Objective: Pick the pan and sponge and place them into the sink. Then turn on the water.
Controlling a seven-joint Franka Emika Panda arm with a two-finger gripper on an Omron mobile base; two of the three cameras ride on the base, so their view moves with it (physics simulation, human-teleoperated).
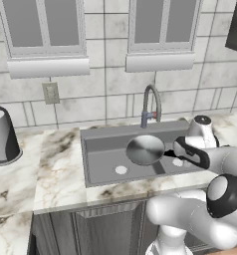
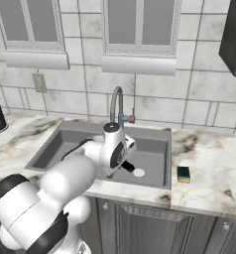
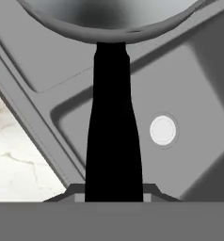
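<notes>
Two items: pan and sponge; only the pan is in hand.
Claw: clenched on the pan's (image 1: 145, 149) black handle (image 3: 113, 127), which runs straight out from between the fingertips in the hand view; claw (image 3: 113, 195) at 6 o'clock of that view.
Pan place: held over the sink (image 1: 98, 159), above the divider between the two basins, bowl level, drains below it.
Sponge place: on the desk (image 2: 209, 168) just beside the sink's rim, at 3 o'clock of the basins in the right base view; sponge (image 2: 183, 173) untouched.
Pan handling: likely stiff, smooth metal; weight sits far from the grip, so it may droop or twist. Handle is the sensible hold.
Sponge handling: probably light and soft; pinch across its short sides.
Faucet: faucet (image 1: 151, 104) at 12 o'clock of the sink, no stream visible.
</notes>
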